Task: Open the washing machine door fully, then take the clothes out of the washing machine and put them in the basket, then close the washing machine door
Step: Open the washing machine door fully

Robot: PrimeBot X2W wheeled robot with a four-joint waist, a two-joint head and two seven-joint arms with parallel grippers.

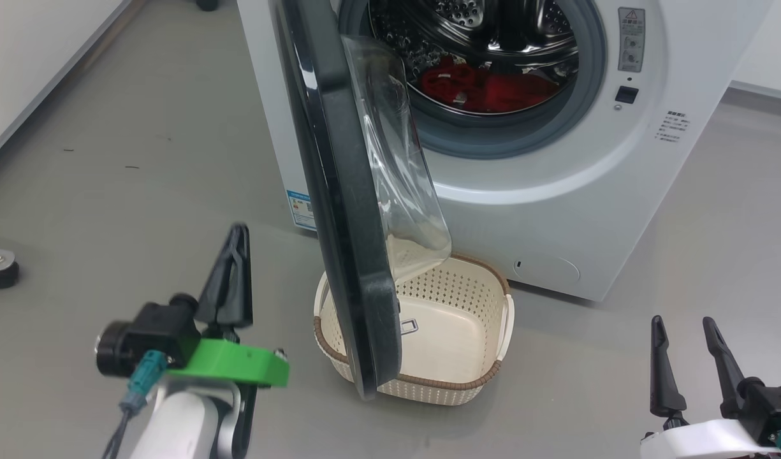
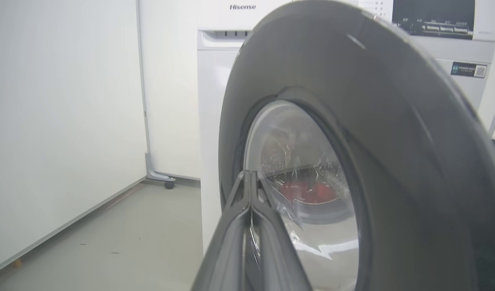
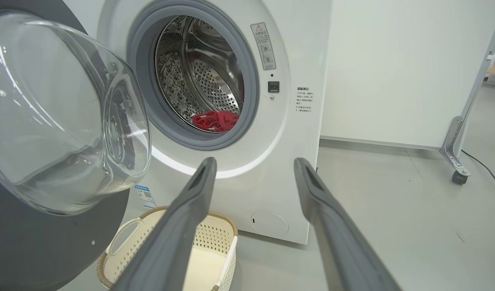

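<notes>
At the frame's centre, the door (image 1: 339,191) is seen half open, edge-on above the basket (image 1: 492,376).
The left claw (image 1: 238,233), fingers together, is held at lower left beside the door's outer face, probably for swinging it wider. The right claw (image 1: 682,322), fingers apart and empty, is parked at lower right. The clothes (image 1: 486,86) are seen in the drum, upper centre. The basket's left side is overhung by the door.
</notes>
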